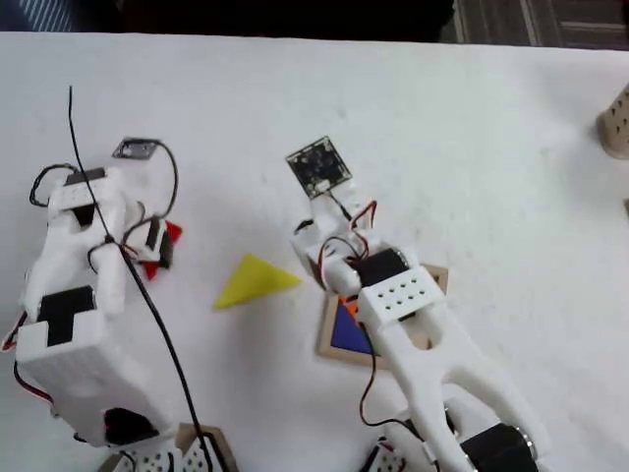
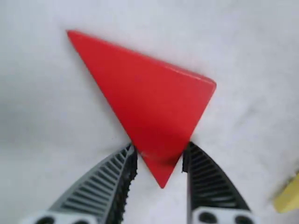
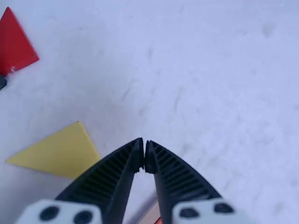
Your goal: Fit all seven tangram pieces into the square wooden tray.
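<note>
- High view: the left tool (image 1: 165,246) sits at the red triangle (image 1: 174,234). The wooden tray (image 1: 325,334) lies well apart from it, under the right arm. The yellow triangle (image 1: 254,280) rests on the desk (image 1: 472,147) between them.
- Left wrist view: the left tool pinches the narrow corner of the red triangle, and the piece widens away from the tool.
- Right wrist view: the right tool (image 3: 145,156) is pressed together and holds nothing. The yellow triangle lies just beside it, so I judge the right arm is nearer to this piece.
</note>
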Robot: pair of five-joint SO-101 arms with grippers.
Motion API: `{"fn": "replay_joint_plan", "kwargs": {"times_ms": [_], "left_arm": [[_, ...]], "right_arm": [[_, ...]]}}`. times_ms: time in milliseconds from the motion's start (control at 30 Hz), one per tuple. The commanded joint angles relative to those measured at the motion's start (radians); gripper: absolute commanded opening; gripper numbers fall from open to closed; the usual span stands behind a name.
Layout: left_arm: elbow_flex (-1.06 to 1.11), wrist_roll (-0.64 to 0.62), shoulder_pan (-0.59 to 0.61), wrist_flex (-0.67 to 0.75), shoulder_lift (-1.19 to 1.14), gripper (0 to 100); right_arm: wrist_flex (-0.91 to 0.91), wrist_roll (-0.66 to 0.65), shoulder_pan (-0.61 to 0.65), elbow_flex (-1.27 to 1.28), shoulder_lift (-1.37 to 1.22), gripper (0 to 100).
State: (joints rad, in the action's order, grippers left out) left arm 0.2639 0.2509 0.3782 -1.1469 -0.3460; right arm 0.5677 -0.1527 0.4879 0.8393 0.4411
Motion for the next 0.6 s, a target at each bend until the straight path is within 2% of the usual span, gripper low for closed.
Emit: {"fn": "replay_joint_plan", "kwargs": {"times_ms": [0,200,467,567], "left_arm": [[-0.058,0.000,0.008,0.006,-0.008,14],[-0.058,-0.015,0.010,0.006,-0.005,14],[-0.084,-0.238,0.001,-0.002,0.105,13],[-0.087,-0.292,-0.025,0.006,0.110,6]], "right_arm": [[-0.016,-0.011,0.005,-0.009,0.008,2.1],[-0.019,-0.011,0.008,-0.009,0.007,2.1],[-0.021,-0.011,0.008,-0.009,0.005,2.1],[-0.021,-0.011,0.008,-0.009,0.008,2.1]]}}
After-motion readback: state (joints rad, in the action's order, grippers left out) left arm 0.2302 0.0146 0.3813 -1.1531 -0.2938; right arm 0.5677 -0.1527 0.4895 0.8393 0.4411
